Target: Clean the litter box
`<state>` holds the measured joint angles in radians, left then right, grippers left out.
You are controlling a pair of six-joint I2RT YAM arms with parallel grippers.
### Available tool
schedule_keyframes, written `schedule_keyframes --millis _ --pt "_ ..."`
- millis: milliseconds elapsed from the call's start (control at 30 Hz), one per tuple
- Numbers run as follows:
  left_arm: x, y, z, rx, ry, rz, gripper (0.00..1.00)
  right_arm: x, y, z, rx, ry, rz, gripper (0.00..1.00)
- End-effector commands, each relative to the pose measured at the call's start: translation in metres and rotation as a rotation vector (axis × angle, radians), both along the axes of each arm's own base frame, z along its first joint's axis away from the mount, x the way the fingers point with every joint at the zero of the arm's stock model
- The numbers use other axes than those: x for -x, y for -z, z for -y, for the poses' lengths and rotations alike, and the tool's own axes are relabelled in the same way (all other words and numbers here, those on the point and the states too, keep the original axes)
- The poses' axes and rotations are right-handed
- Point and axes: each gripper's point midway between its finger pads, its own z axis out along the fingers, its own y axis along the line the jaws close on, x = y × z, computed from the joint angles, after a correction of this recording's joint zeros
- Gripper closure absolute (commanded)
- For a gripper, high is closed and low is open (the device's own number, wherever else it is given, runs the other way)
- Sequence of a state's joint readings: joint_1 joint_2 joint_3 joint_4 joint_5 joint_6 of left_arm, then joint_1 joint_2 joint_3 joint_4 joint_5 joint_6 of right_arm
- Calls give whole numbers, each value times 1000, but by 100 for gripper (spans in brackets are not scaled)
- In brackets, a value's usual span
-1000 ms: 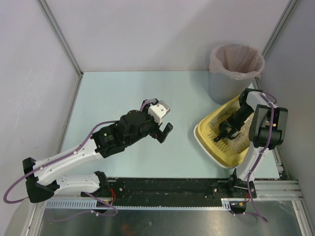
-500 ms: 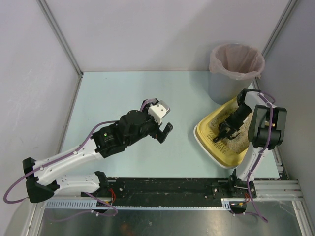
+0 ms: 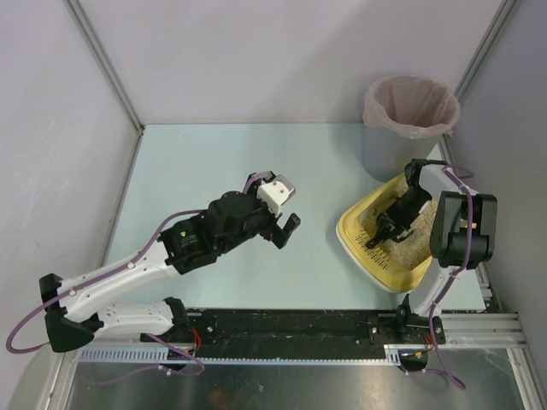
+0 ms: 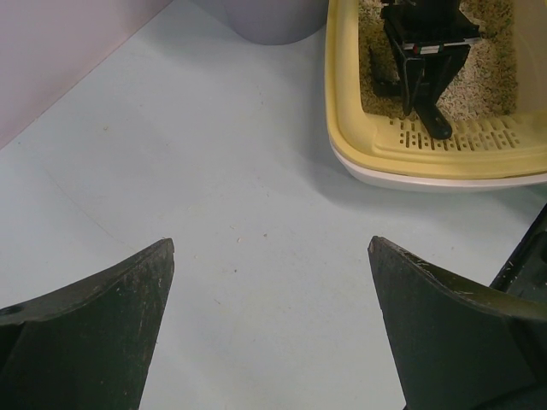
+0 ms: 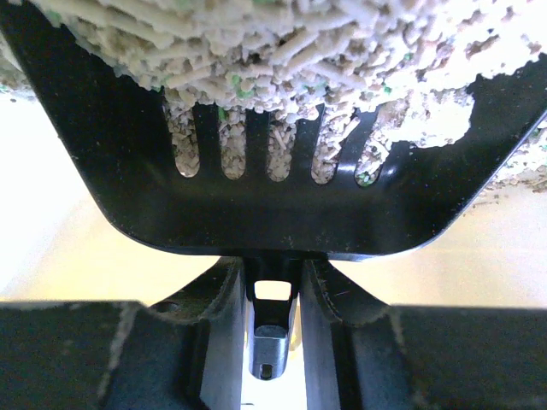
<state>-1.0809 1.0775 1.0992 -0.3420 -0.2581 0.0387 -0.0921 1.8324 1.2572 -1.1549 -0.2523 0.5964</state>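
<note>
The left arm stretches from its near-left base toward the middle of the pale green table (image 3: 214,162), wrist bent, the left gripper (image 4: 269,256) spread wide and holding nothing. The right arm folds up at the near right, elbow high, and dips its wrist into the litter box (image 3: 346,231) – a shallow yellow plastic tray with rounded corners at the table's right side, just near of the grey bin (image 3: 408,128) with its pink liner. The right gripper (image 5: 273,290) is clamped on the handle of a black slotted scoop (image 5: 256,205) heaped with beige, pellet-like litter (image 5: 282,34). The scoop's front edge is buried – its far right side is cut off.
</note>
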Motion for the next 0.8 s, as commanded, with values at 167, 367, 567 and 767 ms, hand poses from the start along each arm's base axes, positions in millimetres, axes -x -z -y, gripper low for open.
schedule_keyframes --millis 167,367,567,767 --pt "0 -4 5 3 22 33 0 -55 24 -9 -55 -4 242 100" --pt "0 -2 6 0 27 31 0 -56 12 2 -54 -19 287 100" --pt "-1 -3 5 1 19 33 0 -61 -6 18 -54 23 352 100" --pt "-2 0 6 -10 16 32 0 -64 -25 26 -85 57 410 100"
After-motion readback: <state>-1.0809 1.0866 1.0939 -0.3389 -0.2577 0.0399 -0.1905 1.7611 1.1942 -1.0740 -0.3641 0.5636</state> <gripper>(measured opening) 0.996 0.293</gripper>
